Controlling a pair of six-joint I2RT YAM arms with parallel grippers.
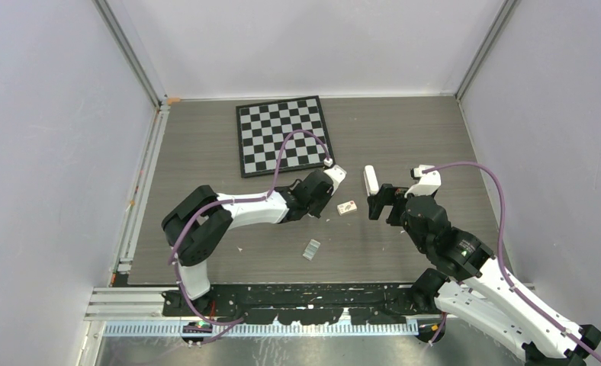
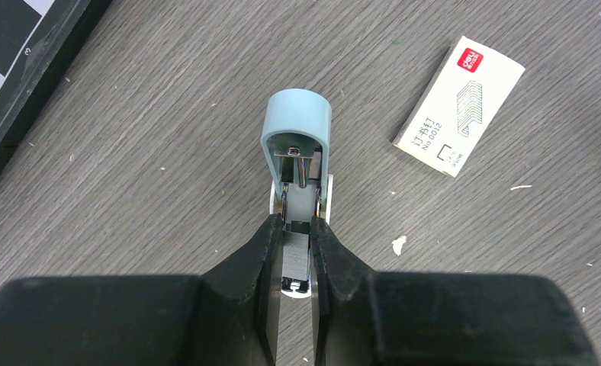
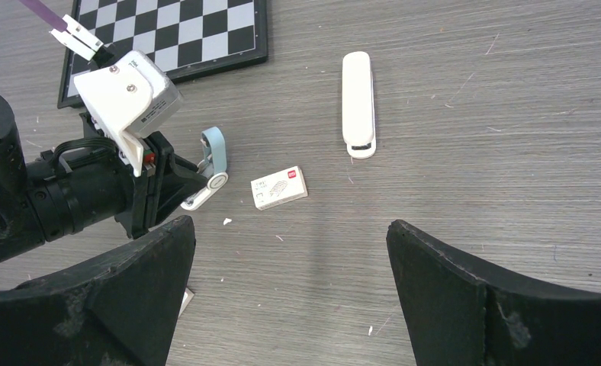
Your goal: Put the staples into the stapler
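The left hand point(image 2: 297, 229) is pinching a small blue-and-white object point(image 2: 297, 130) by its narrow end, with the rounded blue end pointing away from the fingers and tilted up off the tabletop point(image 1: 404, 130). The right hand point(image 3: 290, 229) is spread wide and holds nothing. Just ahead of it the white stapler point(image 3: 358, 103) lies flat and untouched. A small white box point(image 2: 459, 114) with a red corner lies between the blue-and-white object and the stapler, touching neither. The staples point(image 1: 311, 249), a small silvery block, lie alone nearer the arm bases, well apart from the stapler. A chessboard point(image 1: 282, 136) lies at the far side.
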